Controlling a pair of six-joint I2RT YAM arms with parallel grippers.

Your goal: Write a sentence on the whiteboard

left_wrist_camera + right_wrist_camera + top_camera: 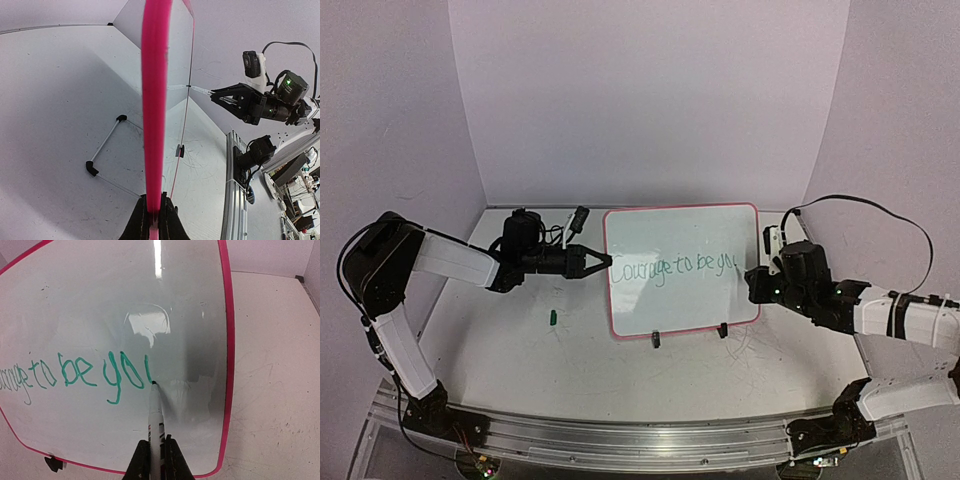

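Your left gripper (155, 219): clamped on whiteboard (680, 232) frame | your right gripper (156, 447): clenched on marker (155, 415) | tip touches end of sentence (75, 376), just after "yo"

Top view looks down from behind the arm bases over the whole counter (520, 370). Left wrist camera hugs the left edge of the whiteboard (154, 100), facing right; right wrist camera closely faces its front. All three share the whiteboard.
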